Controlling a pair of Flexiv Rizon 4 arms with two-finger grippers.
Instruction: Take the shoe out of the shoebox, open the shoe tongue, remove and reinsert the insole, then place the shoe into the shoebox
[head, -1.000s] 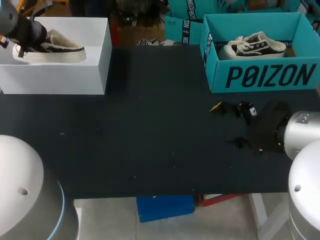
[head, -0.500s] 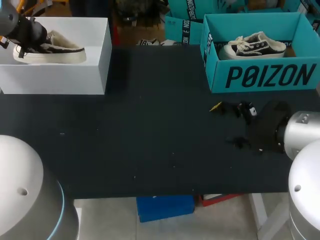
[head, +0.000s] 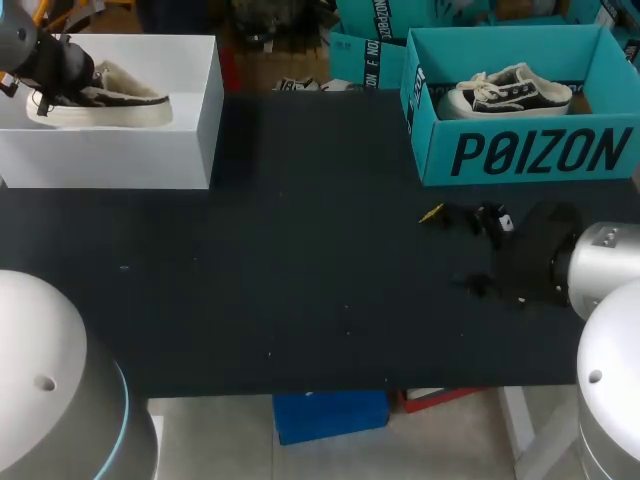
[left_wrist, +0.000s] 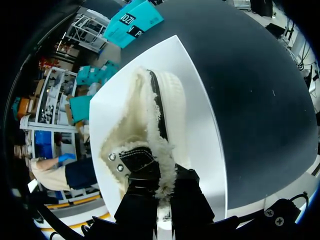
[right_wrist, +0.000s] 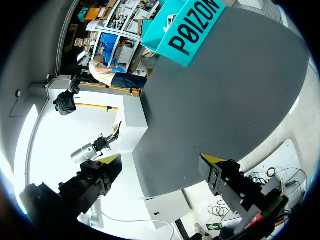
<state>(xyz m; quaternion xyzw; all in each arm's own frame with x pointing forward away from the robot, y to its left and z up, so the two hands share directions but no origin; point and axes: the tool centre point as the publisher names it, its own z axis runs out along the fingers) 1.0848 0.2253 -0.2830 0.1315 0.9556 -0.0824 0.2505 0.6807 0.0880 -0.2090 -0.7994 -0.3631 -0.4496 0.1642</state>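
Dark bench (head: 300, 280) carries a white shoebox (head: 110, 160) at its far left corner and a teal shoebox (head: 530, 155) at its far right. Inside the white shoebox lies a cream, fleece-lined shoe (left_wrist: 157, 115), and the left pincer (left_wrist: 161, 192) is clenched on its furry collar. The right pincer (right_wrist: 161, 161) hovers released above the bench, near the teal shoebox, which holds a black-and-white sneaker (head: 510, 92).
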